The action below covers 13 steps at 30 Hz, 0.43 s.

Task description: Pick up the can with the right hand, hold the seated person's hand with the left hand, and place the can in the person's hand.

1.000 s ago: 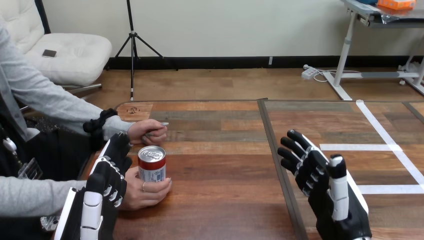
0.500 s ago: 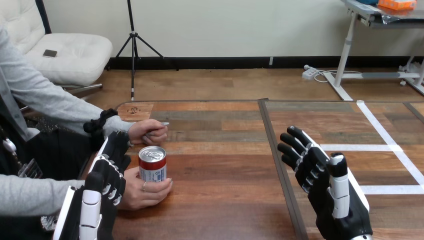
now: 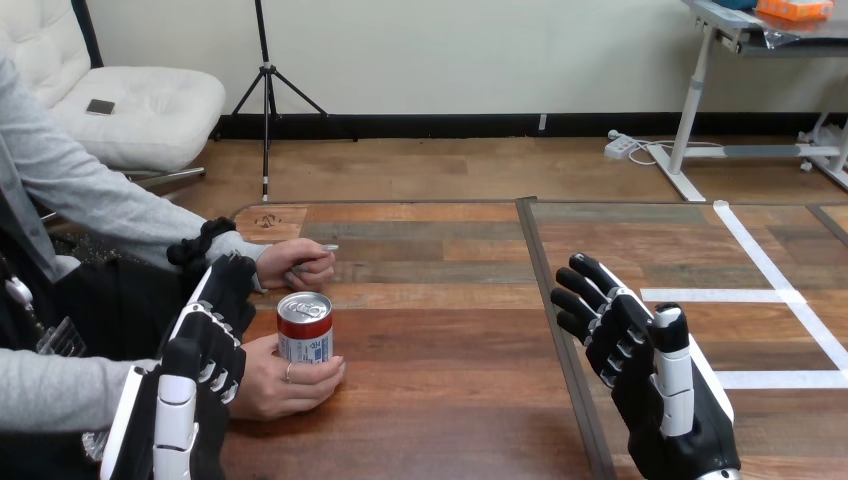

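red-and-white metal can [image 3: 304,328] stands in person's lower hand [image 3: 268,380]; left hand [image 3: 203,345] straight-fingered beside it; right hand [image 3: 645,375] spread open, well apart

Left hand [image 3: 205,345] upright, fingers [image 3: 230,290] straight; right hand [image 3: 640,365] upright, fingers [image 3: 592,288] straight, spread.

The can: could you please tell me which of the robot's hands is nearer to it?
Left. The left hand is just left of the can, beside the person's hand cupping it; the right hand is far off to the can's right, open.
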### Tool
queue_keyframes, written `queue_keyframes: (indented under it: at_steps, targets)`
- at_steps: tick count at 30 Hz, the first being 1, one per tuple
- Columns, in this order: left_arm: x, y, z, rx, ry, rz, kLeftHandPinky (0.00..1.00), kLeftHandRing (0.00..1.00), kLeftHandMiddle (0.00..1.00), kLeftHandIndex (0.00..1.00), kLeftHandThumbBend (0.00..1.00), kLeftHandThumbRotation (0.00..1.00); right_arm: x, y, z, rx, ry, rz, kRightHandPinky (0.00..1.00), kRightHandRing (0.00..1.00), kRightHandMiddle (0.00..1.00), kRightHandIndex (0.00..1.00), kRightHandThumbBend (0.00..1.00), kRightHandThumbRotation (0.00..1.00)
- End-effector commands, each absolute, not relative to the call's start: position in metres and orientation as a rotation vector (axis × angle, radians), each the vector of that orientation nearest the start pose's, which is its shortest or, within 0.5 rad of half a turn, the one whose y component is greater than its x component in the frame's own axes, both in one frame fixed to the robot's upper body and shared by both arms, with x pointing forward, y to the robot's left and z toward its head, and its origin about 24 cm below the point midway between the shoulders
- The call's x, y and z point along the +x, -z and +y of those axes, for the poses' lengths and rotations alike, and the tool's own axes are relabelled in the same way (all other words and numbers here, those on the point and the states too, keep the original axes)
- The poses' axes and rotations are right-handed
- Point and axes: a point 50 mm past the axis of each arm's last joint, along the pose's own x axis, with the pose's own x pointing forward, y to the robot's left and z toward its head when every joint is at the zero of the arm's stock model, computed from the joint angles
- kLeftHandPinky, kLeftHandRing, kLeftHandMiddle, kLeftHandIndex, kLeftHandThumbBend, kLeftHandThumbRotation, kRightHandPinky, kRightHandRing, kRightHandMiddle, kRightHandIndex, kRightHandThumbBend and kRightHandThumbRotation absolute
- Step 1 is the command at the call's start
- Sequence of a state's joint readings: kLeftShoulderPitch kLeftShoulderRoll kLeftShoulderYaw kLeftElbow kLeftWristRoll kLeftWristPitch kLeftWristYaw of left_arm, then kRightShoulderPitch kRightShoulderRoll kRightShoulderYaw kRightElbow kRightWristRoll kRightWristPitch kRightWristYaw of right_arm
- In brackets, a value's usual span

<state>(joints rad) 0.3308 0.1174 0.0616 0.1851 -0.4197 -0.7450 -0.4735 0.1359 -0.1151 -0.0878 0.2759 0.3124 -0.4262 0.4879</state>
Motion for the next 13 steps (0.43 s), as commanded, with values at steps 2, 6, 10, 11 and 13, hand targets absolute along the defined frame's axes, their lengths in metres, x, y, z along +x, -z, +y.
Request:
queue_keyframes:
  at_steps: [2, 6, 10, 11, 13]
  targets:
    - [0.1717, -0.0259, 0.2033, -0.102, 0.136, -0.403, 1.00, 0.98, 0.94, 0.92, 0.57, 1.00, 0.2257, -0.0176, -0.1843, 0.136, -0.292, -0.185, 0.97, 0.93, 0.92, 0.92, 0.86, 1.00]
    - [0.1719, -0.0257, 0.2042, -0.088, 0.119, -0.407, 1.00, 0.97, 0.93, 0.92, 0.57, 1.00, 0.2266, -0.0170, -0.1848, 0.138, -0.293, -0.186, 0.96, 0.93, 0.92, 0.91, 0.85, 1.00]
    - [0.1723, -0.0267, 0.2052, -0.081, 0.115, -0.404, 1.00, 0.95, 0.92, 0.92, 0.57, 1.00, 0.2273, -0.0169, -0.1854, 0.137, -0.290, -0.176, 0.96, 0.92, 0.92, 0.91, 0.85, 1.00]
    - [0.1725, -0.0268, 0.2055, -0.082, 0.116, -0.404, 1.00, 0.95, 0.92, 0.92, 0.57, 1.00, 0.2274, -0.0170, -0.1854, 0.137, -0.289, -0.172, 0.96, 0.92, 0.91, 0.91, 0.86, 1.00]
    - [0.1731, -0.0271, 0.2062, -0.083, 0.119, -0.405, 1.00, 0.95, 0.92, 0.92, 0.58, 1.00, 0.2275, -0.0172, -0.1853, 0.137, -0.288, -0.170, 0.95, 0.92, 0.91, 0.90, 0.87, 1.00]
